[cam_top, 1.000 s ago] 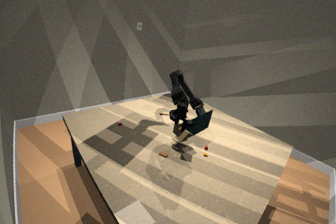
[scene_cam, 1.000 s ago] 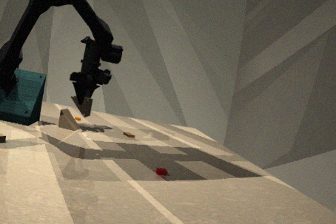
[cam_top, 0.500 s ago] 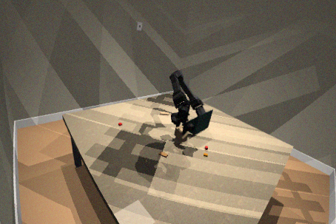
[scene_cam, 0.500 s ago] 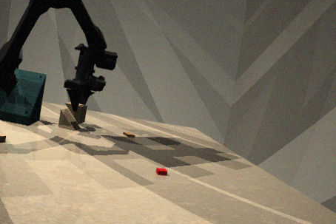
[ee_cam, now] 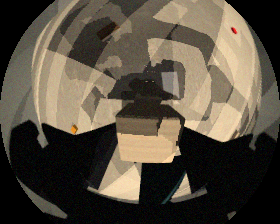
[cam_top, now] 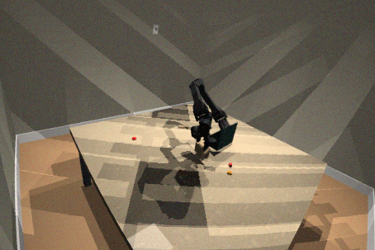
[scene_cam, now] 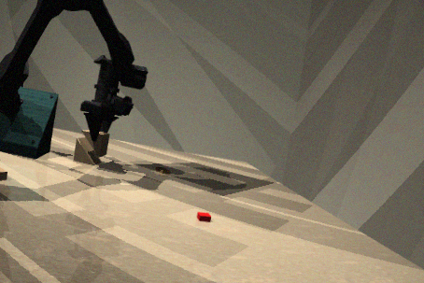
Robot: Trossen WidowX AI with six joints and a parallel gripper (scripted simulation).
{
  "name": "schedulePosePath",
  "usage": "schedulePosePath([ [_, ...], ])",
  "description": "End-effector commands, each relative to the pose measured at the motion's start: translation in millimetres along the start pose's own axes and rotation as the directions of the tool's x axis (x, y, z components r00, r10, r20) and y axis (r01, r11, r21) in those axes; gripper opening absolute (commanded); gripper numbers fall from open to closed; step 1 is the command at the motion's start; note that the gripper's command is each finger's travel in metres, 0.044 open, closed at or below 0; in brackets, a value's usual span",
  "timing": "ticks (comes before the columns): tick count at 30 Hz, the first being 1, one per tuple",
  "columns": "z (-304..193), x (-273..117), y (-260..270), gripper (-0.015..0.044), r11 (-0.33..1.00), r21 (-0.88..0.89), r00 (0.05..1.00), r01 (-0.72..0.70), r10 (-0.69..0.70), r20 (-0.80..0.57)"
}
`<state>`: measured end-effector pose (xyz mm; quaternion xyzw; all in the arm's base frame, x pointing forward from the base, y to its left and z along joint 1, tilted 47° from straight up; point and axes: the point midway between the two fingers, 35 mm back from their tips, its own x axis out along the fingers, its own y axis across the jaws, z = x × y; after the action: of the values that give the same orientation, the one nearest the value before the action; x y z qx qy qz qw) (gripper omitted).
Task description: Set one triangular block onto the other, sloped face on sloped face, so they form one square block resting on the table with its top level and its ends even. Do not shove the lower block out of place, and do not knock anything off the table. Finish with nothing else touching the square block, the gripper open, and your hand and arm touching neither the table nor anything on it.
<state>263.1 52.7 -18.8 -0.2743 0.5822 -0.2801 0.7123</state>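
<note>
Top view: the gripper [cam_top: 207, 145] [scene_cam: 97, 135] [ee_cam: 149, 126] works near the desk's [cam_top: 256, 205] [scene_cam: 140, 242] [ee_cam: 37, 80] far corner; the blocks are mostly hidden.

Exterior: the fingers stand fairly wide, clamped on the upper block [scene_cam: 103, 145] [ee_cam: 147, 147]. The lower block [scene_cam: 84, 151] is just beside it, toward the desk's left edge; lowering probably turns on slope meeting slope.

Wrist: contact unclear.

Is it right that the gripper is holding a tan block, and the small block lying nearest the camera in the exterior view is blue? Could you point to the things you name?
Not quite: the small block [scene_cam: 204, 217] nearest the camera is red, not blue, as the exterior view shows. The gripper [scene_cam: 96, 139] is indeed holding a tan block [scene_cam: 103, 145].
</note>
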Motion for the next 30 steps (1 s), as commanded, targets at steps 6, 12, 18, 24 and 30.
schedulePosePath([
  [6,1,2,0,0.0000,1.000,0.004,1.000,0.004,-0.004,0.006],
  [12,-1,6,0,0.0000,1.000,0.004,1.000,0.004,-0.004,0.006],
  [18,-2,10,0,0.0000,1.000,0.004,1.000,0.005,-0.005,0.006],
  [24,-4,13,0,0.0000,1.000,0.004,1.000,0.005,-0.005,0.005],
  [30,-6,17,0,0.0000,1.000,0.004,1.000,0.006,-0.006,0.005],
])
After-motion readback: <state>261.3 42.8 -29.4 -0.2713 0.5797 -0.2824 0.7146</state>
